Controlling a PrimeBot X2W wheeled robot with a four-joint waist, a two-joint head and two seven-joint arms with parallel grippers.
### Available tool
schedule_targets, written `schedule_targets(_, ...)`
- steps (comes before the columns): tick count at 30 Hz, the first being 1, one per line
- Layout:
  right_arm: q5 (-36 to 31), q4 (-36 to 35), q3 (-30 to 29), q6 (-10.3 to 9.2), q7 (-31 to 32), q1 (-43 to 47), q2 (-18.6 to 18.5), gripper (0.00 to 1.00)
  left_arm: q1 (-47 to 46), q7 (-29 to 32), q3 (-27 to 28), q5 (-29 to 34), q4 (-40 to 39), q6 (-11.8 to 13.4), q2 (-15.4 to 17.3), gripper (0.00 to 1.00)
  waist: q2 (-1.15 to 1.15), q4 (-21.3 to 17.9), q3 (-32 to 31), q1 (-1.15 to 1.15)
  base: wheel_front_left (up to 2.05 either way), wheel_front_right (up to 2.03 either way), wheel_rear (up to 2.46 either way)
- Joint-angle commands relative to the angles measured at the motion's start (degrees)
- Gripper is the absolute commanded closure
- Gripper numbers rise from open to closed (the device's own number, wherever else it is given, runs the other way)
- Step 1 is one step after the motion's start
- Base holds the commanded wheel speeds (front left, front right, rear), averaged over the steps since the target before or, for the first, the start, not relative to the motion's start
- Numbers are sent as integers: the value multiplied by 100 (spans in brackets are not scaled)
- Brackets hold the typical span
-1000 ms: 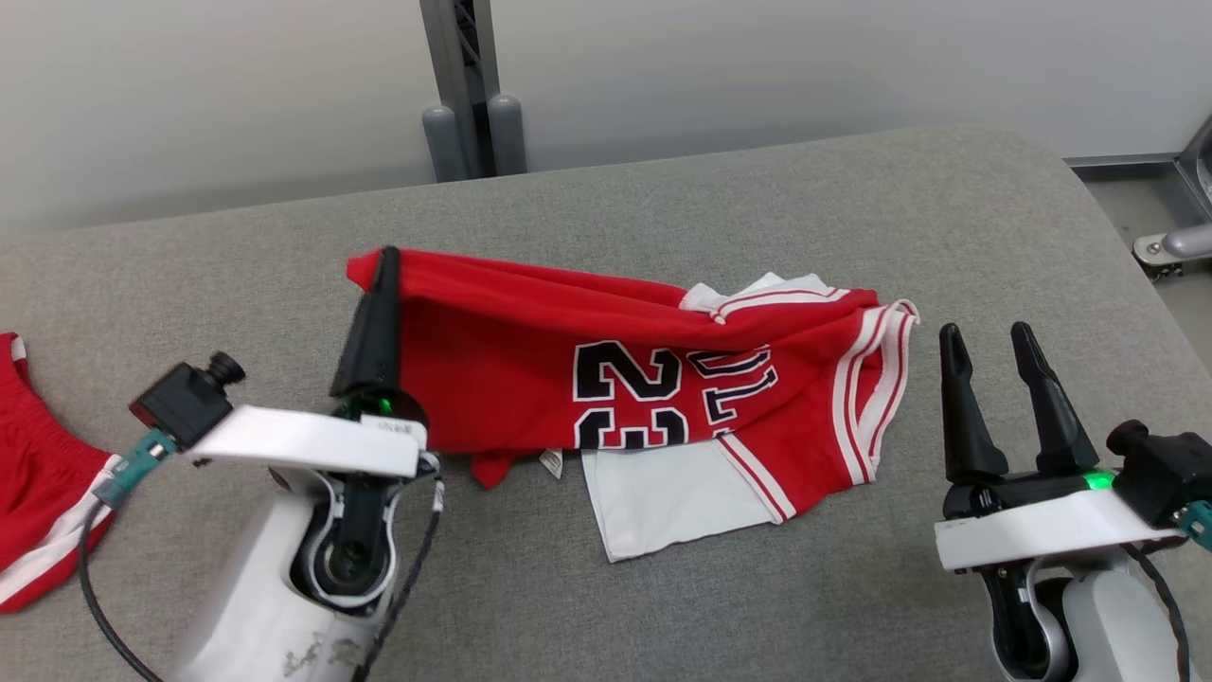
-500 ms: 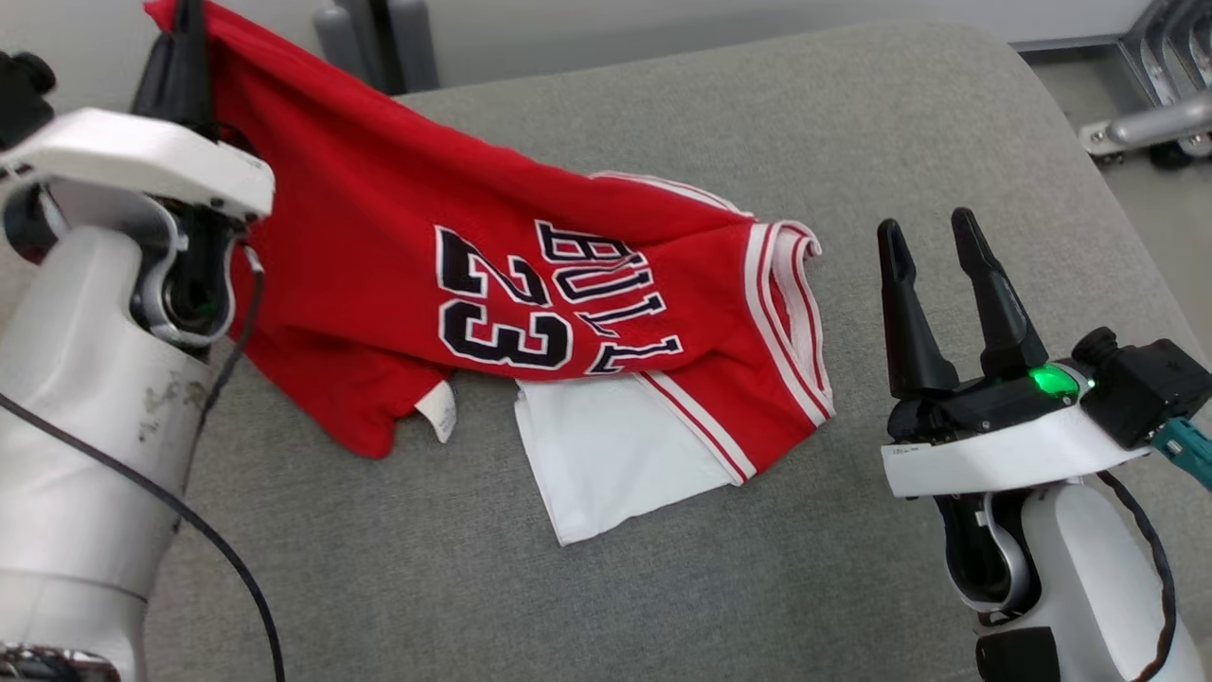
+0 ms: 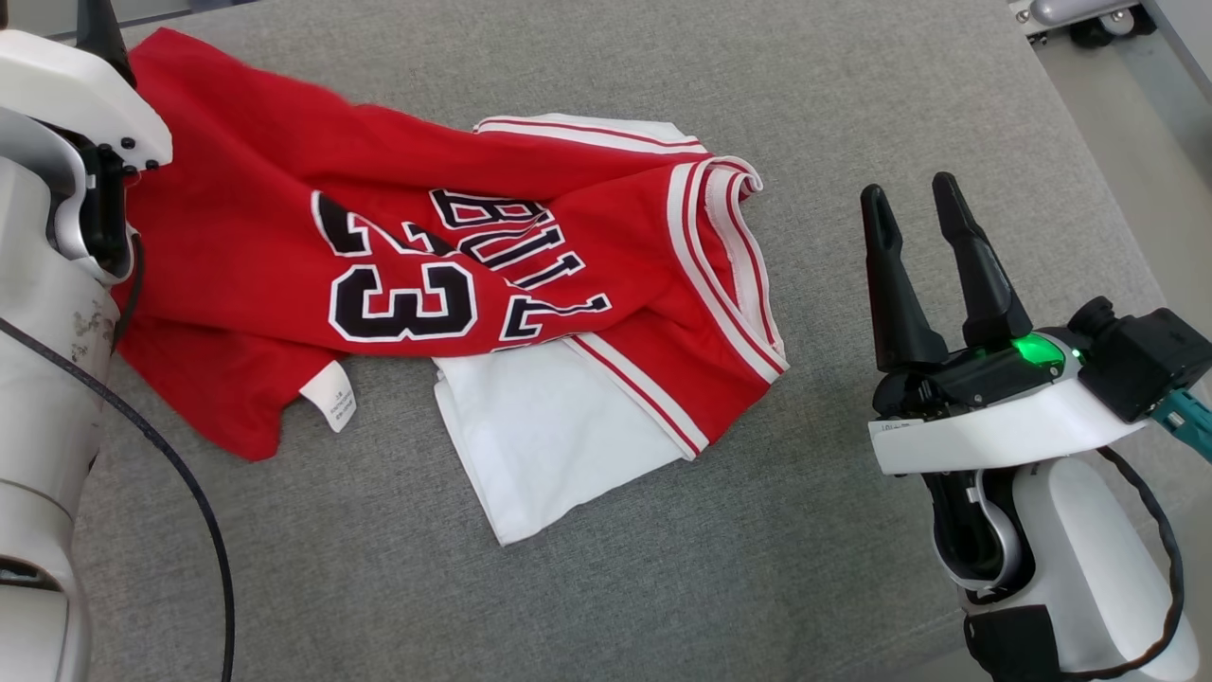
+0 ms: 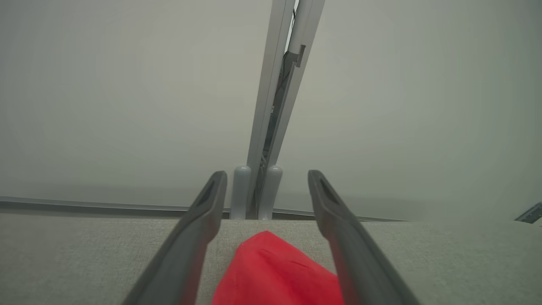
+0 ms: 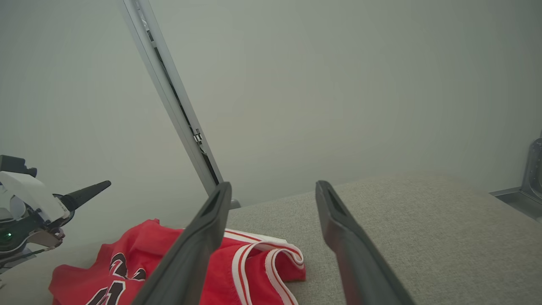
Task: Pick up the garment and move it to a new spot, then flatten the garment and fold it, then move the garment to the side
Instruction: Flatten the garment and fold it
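The garment (image 3: 237, 237) is a red jersey with a black "23", white trim and a white panel under it. It lies crumpled on the grey table (image 3: 663, 587). My left arm (image 3: 57, 189) stands at its left end, with one dark finger (image 3: 98, 38) above the cloth. In the left wrist view my left gripper (image 4: 264, 173) is open, and a red corner of the garment (image 4: 271, 271) lies loose below, between the fingers. My right gripper (image 3: 907, 189) is open and empty, right of the jersey's striped edge and apart from it. The right wrist view also shows the garment (image 5: 127, 250) past my right gripper (image 5: 273, 185).
A grey metal post (image 4: 271, 106) stands against the pale wall behind the table. Floor and a metal frame (image 3: 1079, 14) lie beyond the table's rounded right edge. In the right wrist view a finger of the left gripper (image 5: 87, 191) points over the jersey.
The left gripper has opened and let go of the garment's raised corner, which has dropped onto the table. The head camera has tilted down. The right gripper stays open.
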Motion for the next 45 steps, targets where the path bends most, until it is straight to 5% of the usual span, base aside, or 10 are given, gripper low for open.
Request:
schedule_targets(1,9,-11,-45,11,-14,-40,-31,0,-115,-50,-36,72,84,44,9,0,0,45,-26,0,0,0,0)
schedule_targets(7,-76,36,-115,11,-14,-32,-33,0,-90,-90,24,118,91,-59,-70,0,0,241,-204,0,0,0,0)
schedule_targets(14,-314,98,-316,11,-14,83,-36,0,572,-94,623,607,-1263,3,-15,0,0,638,-617,0,0,0,0)
schedule_targets(22,-797,196,-610,11,-14,434,-35,0,2452,-91,1655,1780,-3264,117,-299,0,0,1183,-1224,0,0,0,0)
schedule_targets(28,-965,229,-536,7,-14,722,-172,0,3960,-91,2212,2418,-4242,-86,-801,0,0,1523,-1587,0,0,0,0)
schedule_targets(37,-1076,423,-485,7,-14,1085,-257,0,5461,-91,2774,2963,-5052,-425,-1365,0,0,1788,-1944,0,0,0,0)
schedule_targets(45,-958,587,-99,7,-14,1095,-435,0,5744,-91,2652,3073,-5083,-517,-1447,0,0,1868,-1980,0,0,0,0)
